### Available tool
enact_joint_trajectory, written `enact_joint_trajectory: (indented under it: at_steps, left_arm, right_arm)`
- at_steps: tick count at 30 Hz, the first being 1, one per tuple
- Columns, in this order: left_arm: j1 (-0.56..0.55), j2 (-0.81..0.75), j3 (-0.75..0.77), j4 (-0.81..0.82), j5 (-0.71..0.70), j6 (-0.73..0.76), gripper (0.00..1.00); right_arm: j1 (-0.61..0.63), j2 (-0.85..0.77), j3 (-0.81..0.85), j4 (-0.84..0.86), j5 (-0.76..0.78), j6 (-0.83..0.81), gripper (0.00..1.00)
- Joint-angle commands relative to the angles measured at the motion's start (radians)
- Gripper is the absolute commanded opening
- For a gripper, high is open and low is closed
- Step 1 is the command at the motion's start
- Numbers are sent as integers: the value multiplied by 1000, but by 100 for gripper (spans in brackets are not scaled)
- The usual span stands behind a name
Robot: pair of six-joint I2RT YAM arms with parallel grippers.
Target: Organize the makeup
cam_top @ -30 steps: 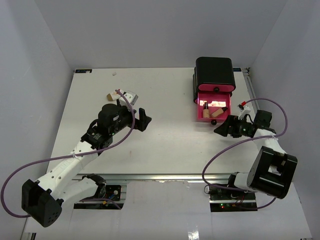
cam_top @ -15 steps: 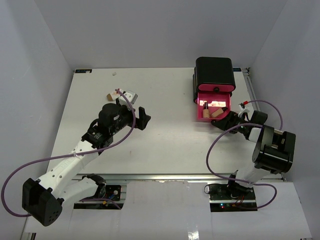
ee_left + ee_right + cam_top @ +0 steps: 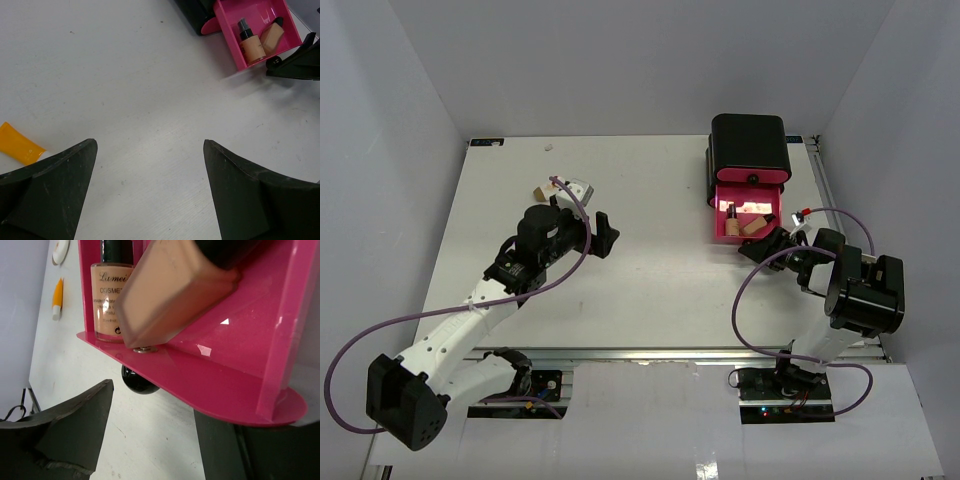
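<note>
Orange tube [image 3: 17, 146]: on the worktop [image 3: 150, 90], well apart from the pink drawer [image 3: 260, 11]
Handling: likely light, soft, slick; pinch mid-body
Left fingers [image 3: 50, 185]: spread, empty
Right fingers [image 3: 70, 430]: spread, empty, flanking the drawer's knob [image 3: 139, 381]

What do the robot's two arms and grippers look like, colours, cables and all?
Both the left arm and right arm have white links and black blocky joints, each trailing a looping purple cable. The left gripper and right gripper have matte black wedge-shaped fingers.
</note>
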Motion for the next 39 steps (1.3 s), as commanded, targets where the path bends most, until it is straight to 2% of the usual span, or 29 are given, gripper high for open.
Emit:
enact_joint_trajectory:
  at_steps: [1, 6, 12, 16, 30, 34, 39]
  left_arm:
    - [8, 2, -8, 24, -6, 8, 98]
    - [11, 4, -6, 27, -9, 8, 98]
    - [13, 10, -8, 25, -11, 8, 98]
    - [16, 9, -9, 26, -15, 9, 98]
    - [24, 16, -9, 26, -12, 10, 98]
    - [26, 15, -8, 27, -12, 10, 98]
    - [27, 13, -8, 25, -12, 10, 98]
  right_arm:
    - [3, 21, -14, 154, 16, 78, 68]
    - [3, 18, -33, 224, 31, 118, 59]
    - [5, 52, -35, 314, 36, 175, 53]
    - [5, 84, -27, 351, 15, 202, 44]
    - [3, 122, -5, 425, 24, 253, 46]
    - [2, 88, -19, 490, 19, 284, 42]
    - [3, -29, -36, 484, 49, 256, 41]
